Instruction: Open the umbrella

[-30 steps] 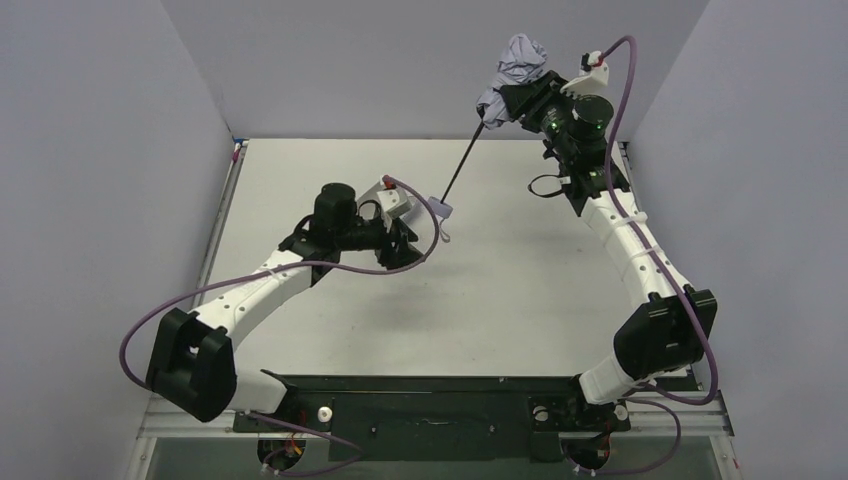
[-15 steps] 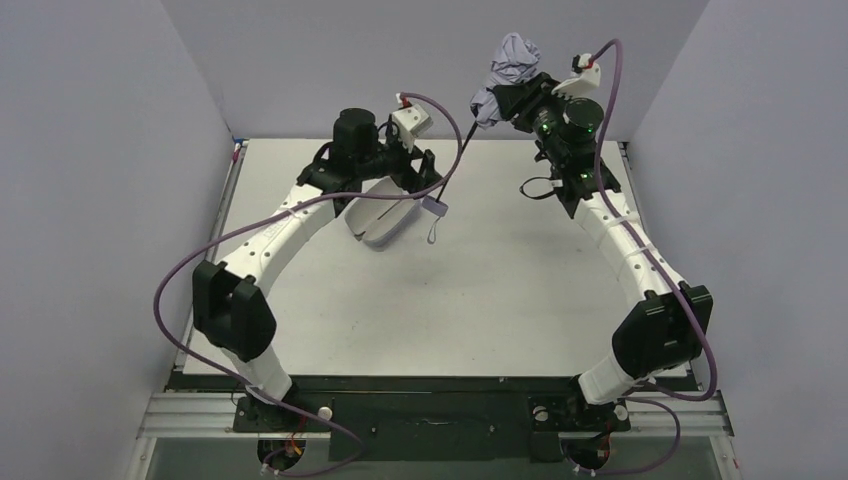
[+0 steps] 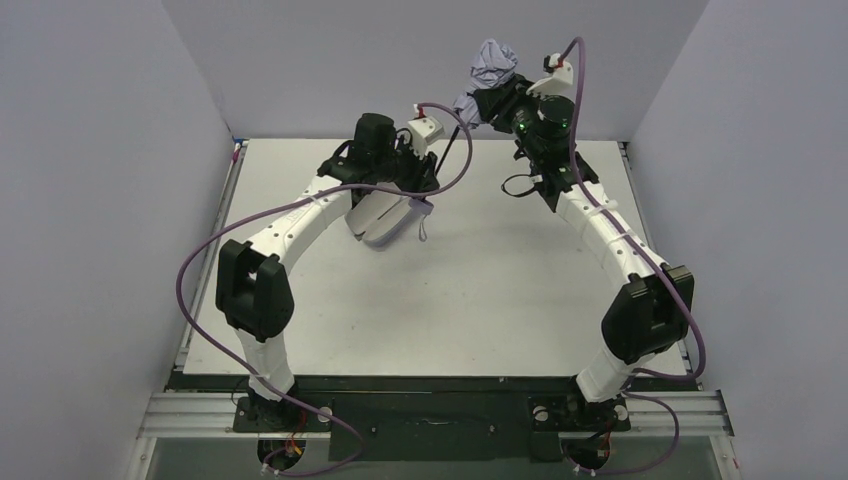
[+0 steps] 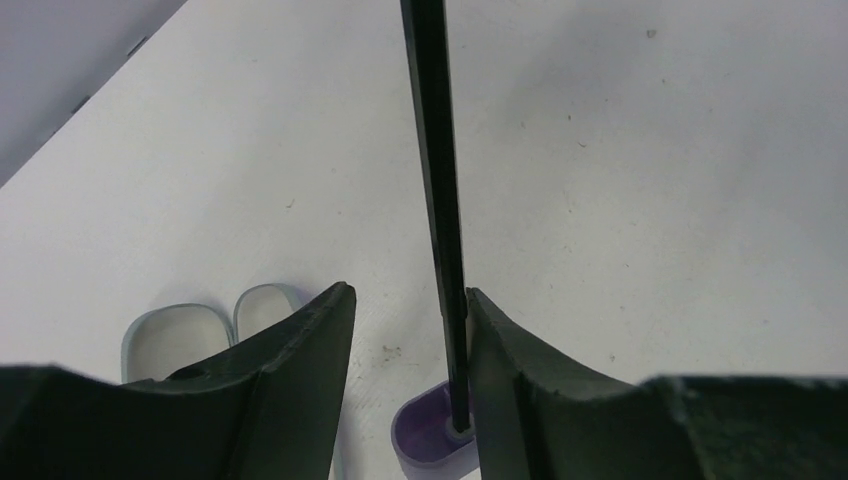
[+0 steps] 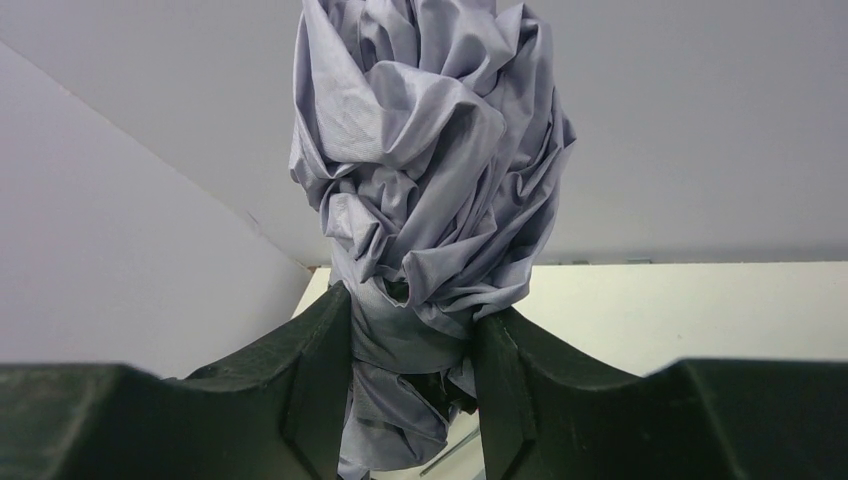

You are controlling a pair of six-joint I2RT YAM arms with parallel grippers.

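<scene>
The umbrella hangs slanted over the back of the table. My right gripper (image 3: pixel 478 100) (image 5: pixel 415 305) is shut on its bunched lavender canopy (image 3: pixel 492 62) (image 5: pixel 430 170), held high near the back wall. From there the thin black shaft (image 3: pixel 452 145) (image 4: pixel 438 200) runs down to the lavender knob handle (image 3: pixel 424 206) (image 4: pixel 432 440), whose wrist loop dangles below. My left gripper (image 3: pixel 432 182) (image 4: pixel 408 295) straddles the shaft just above the handle. Its jaws stand apart: the shaft rests against the right finger (image 4: pixel 510 380), with a gap to the left finger (image 4: pixel 300 370).
A lavender clamshell case (image 3: pixel 385 220) (image 4: pixel 190 335) lies open on the white table (image 3: pixel 480 290), under the left wrist. Grey walls close in the left, right and back sides. Both arms reach over the table's far half.
My left arm swung from mid-table to the back and brought its jaws around the shaft; the case it hid now shows. The right arm carried the canopy a little left.
</scene>
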